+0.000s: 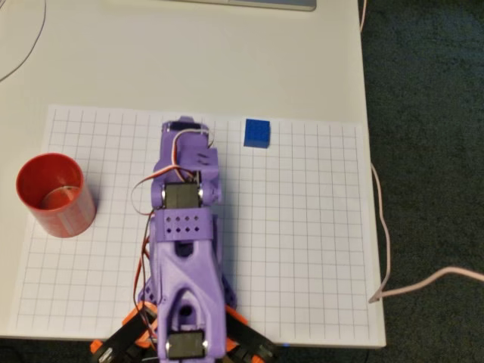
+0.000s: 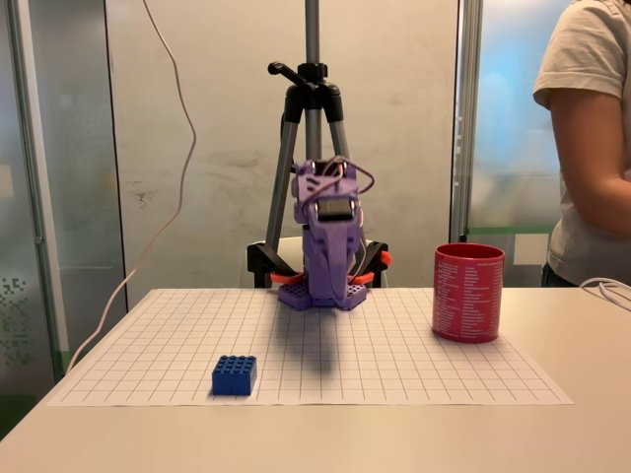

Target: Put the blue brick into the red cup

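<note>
Nothing done: the brick (image 1: 256,133) lies just right of the gripper (image 1: 187,125), the cup (image 1: 56,195) well left; finger opening unclear.

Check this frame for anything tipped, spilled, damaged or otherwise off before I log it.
Nothing stands out. The red cup stands upright on the grid sheet with its mouth open, and the blue brick sits flat on the sheet, studs up in the fixed view, apart from the purple arm. Whether the fingers are open cannot be told.
</note>
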Controlling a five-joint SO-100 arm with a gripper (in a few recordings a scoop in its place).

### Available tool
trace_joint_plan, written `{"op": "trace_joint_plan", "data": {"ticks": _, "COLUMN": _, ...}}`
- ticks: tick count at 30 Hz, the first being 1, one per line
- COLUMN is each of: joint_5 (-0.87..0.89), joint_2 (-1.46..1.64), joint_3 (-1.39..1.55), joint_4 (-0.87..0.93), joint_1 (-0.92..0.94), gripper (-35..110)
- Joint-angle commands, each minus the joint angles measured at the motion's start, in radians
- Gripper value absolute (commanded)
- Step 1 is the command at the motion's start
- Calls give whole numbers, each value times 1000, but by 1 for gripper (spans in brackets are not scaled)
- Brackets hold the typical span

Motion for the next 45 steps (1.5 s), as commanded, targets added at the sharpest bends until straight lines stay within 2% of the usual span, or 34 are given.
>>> {"op": "trace_joint_plan", "data": {"ticks": 1, "joint_5": -14, "joint_2": -28, "joint_3": -272, "joint_4": 48, "joint_1": 55, "gripper": 0}}
{"op": "trace_joint_plan", "data": {"ticks": 5, "joint_5": -74, "joint_2": -155, "joint_3": -472, "joint_4": 130, "joint_1": 121, "gripper": 0}}
{"op": "trace_joint_plan", "data": {"ticks": 15, "joint_5": -230, "joint_2": -808, "joint_3": -1220, "joint_4": 551, "joint_1": 258, "gripper": 0}}
{"op": "trace_joint_plan", "data": {"ticks": 18, "joint_5": -264, "joint_2": -983, "joint_3": -1336, "joint_4": 581, "joint_1": 322, "gripper": 0}}
{"op": "trace_joint_plan", "data": {"ticks": 24, "joint_5": -305, "joint_2": -1235, "joint_3": -1298, "joint_4": 523, "joint_1": 374, "gripper": 0}}
{"op": "trace_joint_plan", "data": {"ticks": 34, "joint_5": -129, "joint_2": -1460, "joint_3": -1262, "joint_4": 537, "joint_1": 425, "gripper": 0}}
{"op": "trace_joint_plan", "data": {"ticks": 40, "joint_5": -239, "joint_2": -1542, "joint_3": -1246, "joint_4": 540, "joint_1": 414, "gripper": 0}}
{"op": "trace_joint_plan", "data": {"ticks": 45, "joint_5": -267, "joint_2": -1575, "joint_3": -1241, "joint_4": 558, "joint_1": 393, "gripper": 0}}
